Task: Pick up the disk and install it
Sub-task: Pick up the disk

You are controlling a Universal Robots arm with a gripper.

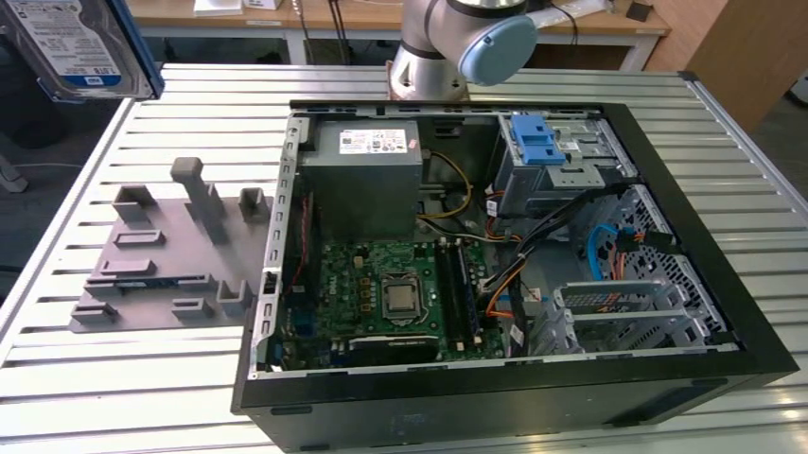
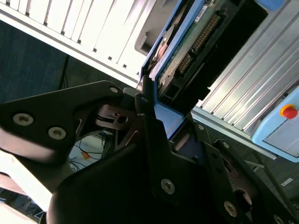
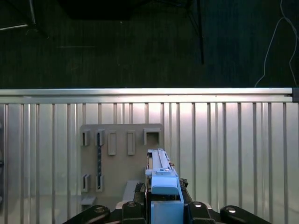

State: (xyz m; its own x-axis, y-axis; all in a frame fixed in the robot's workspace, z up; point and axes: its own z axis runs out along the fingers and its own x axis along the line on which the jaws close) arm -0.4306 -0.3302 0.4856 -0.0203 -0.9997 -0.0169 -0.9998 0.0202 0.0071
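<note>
- The gripper [image 2: 166, 116] is closed on the disk [image 2: 187, 46]. Its two dark fingers [image 2: 145, 109] are clamped across one blue-railed end, and I see no gap between pad and carrier.
- In the exterior view the disk [image 1: 76, 43] hangs in the air at the view's upper left corner, well apart from the computer case [image 1: 707, 312].
- In the first wrist view it is edge-on, over the grey fixture plate [image 3: 121, 158] that lies on the ribbed metal surface [image 3: 233, 140].
- I judge the disk stiff and dense for its size, with smooth metal faces that could slip.
- Its green circuit board [image 2: 201, 37] and connector pins are exposed and look fragile.
- The blue carrier rails along the edges seem the safest place to grip, which is where the gripper has it.
- The case lies open on its side. Inside are the grey power-supply box [image 1: 366, 180], the motherboard [image 1: 378, 293], loose cables, and the metal drive cage [image 1: 555, 161] with its blue latch.
- A second bare metal cage [image 1: 619, 317] sits near the case's front corner.
</note>
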